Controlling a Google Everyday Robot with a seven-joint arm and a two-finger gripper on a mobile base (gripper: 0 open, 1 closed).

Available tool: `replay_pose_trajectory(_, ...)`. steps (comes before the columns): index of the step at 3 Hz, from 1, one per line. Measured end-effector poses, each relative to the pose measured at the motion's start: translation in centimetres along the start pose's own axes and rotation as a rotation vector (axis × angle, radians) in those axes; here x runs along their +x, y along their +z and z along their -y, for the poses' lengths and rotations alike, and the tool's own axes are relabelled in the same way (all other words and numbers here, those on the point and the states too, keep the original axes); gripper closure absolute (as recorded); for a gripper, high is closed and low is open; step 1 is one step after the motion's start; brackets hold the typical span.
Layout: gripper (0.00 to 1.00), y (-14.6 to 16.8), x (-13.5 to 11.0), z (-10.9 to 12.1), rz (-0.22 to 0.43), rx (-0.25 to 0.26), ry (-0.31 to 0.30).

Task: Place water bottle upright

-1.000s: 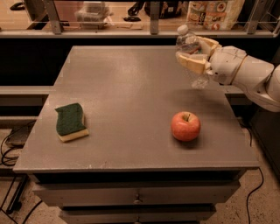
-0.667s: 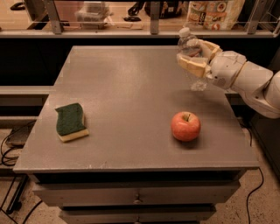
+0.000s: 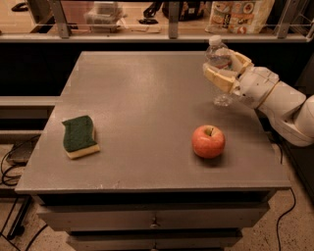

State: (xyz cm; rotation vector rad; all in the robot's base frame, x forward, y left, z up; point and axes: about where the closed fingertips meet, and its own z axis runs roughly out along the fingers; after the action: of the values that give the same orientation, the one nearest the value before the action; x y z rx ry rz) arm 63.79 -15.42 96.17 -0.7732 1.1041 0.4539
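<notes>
Nearest you, the drawer front (image 3: 154, 219) under the table (image 3: 147, 108) plays no part in this task. On the flat, matte grey top, the sponge (image 3: 78, 136) lies near the front left. It is a soft block with a green scouring face on a yellow base, well apart from the work. At front right sits the apple (image 3: 208, 141), round, smooth and red, and it is the only thing near your path. Beyond it, toward the far right edge, the gripper (image 3: 222, 67) pinches the water bottle (image 3: 216, 54) around its middle with 2 cream, blocky fingers (image 3: 219, 78), 1 on each side. The bottle is thin, clear, crinkled plastic with a white cap on top. It stands cap-up with a slight lean, and its base is at or just above the tabletop; you cannot tell whether it touches. You are likely at the set-down step, so the next move calls for bringing the base flat onto the surface, squaring out the lean, then spreading the fingers gently and backing straight away. The bottle looks light and narrow-footed, and its thin wall probably flexes under the grip, so a sideways brush on release could tip it. Farthest back, printed bags (image 3: 240, 14) sit on a shelf behind the table.
</notes>
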Motion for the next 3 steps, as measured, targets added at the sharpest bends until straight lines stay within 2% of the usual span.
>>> replay_pose_trajectory(3, 1.00, -1.6, 0.3, 0.5, 0.050, 0.074, 0.005)
